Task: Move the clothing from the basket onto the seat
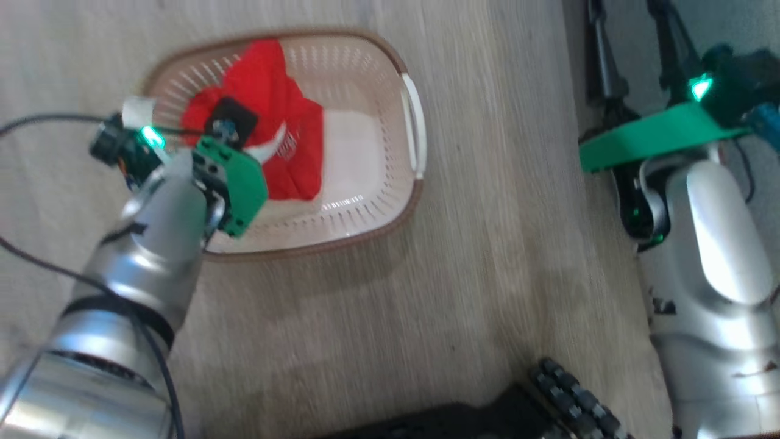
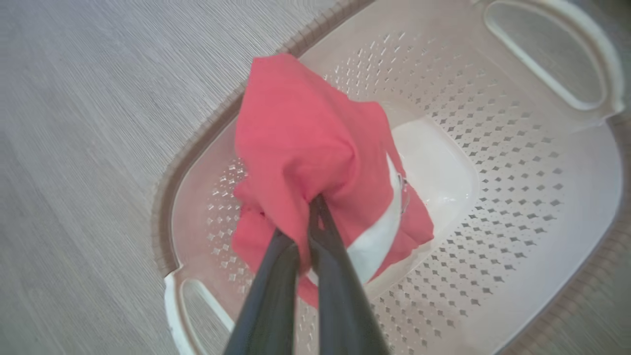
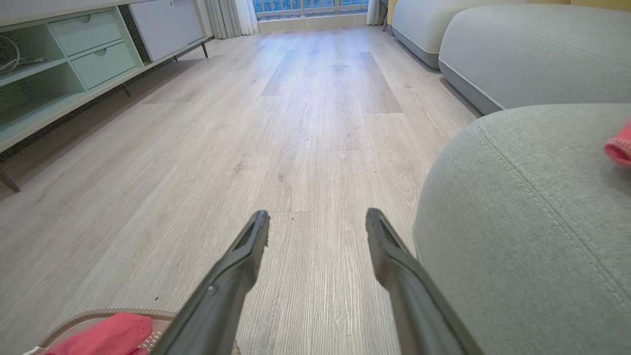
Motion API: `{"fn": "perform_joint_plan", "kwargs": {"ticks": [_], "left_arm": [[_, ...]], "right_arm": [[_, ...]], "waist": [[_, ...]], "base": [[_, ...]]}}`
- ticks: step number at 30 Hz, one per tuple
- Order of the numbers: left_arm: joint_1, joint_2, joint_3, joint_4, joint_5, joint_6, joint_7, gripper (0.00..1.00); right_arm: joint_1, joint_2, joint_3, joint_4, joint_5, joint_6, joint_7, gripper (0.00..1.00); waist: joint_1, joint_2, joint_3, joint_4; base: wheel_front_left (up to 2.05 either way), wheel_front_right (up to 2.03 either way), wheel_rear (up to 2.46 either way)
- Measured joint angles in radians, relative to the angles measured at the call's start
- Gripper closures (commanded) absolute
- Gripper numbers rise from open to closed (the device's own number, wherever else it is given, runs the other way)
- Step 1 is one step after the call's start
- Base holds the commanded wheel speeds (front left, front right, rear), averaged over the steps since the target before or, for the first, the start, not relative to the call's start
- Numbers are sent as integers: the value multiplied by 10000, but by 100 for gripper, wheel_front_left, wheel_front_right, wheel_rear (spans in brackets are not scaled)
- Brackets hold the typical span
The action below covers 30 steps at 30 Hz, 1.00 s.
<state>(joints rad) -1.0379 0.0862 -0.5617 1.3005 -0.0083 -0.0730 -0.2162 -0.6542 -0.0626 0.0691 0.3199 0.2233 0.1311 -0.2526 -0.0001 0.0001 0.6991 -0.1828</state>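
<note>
Pale wooden floor point(image 1: 475, 274) lay under everything, and the basket point(image 1: 390, 207) stood on it in front of the robot. Inside it the clothing point(image 1: 298, 171) was bunched toward one side, with the bare white bottom showing beside it. The left gripper point(image 2: 301, 224) had its two dark fingers pressed together on a raised fold of the red fabric, so the cloth stood up like a small tent around the tips while its lower part rested on the basket bottom. The right gripper point(image 3: 318, 214) hung wide apart over the floor, with nothing between its fingers, and the seat point(image 3: 532, 222) was just beside it; a small piece of red fabric point(image 3: 618, 145) lay on that cushion at the edge of the view.

I judged the hold to be thin: only one fold was pinched, so on the lift the fabric could slip out and fall on the floor between basket and seat. The hanging part could also catch on the brown rim and drag or tip the light basket.
</note>
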Motion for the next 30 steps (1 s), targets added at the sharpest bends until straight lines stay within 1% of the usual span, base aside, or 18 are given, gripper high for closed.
{"fn": "perform_joint_plan", "kwargs": {"ticks": [4,6,9,14,17,19,23,30], "left_arm": [[534,-224,336,15,-591,-134,-234,100],[690,-309,449,-13,-779,-272,-261,100],[774,-391,487,-247,-1078,-395,-318,100],[972,-545,466,-1091,-1429,-366,-328,100],[1515,-545,174,-1795,-1981,-366,-330,100],[1945,-550,-121,-2201,-2383,-284,-330,100],[2553,-543,-732,-2972,-3097,81,-330,100],[2844,-535,-1450,-4288,-3914,593,-330,100]], "right_arm": [[504,0,-196,286,-178,0,0,0],[746,0,-288,414,-255,0,2,0],[1106,0,-474,510,-299,0,0,0],[1681,2,-688,800,-422,0,2,0],[2045,4,-736,982,-477,0,2,0],[2272,4,-784,1101,-495,0,2,0],[2704,6,-834,1306,-541,0,2,0],[3224,6,-855,1530,-554,0,2,0]], "waist": [[0,0,-793,304],[0,0,-1192,451],[-1,0,-1773,672],[-1,0,-2706,1044],[-1,0,-3263,1255],[-1,0,-3625,1387],[-1,0,-4324,1638],[-1,0,-5314,1961]], "base": [[0,0,0],[0,0,0],[0,0,0],[0,0,0],[0,0,0],[0,0,0],[0,0,0],[0,0,0]]}}
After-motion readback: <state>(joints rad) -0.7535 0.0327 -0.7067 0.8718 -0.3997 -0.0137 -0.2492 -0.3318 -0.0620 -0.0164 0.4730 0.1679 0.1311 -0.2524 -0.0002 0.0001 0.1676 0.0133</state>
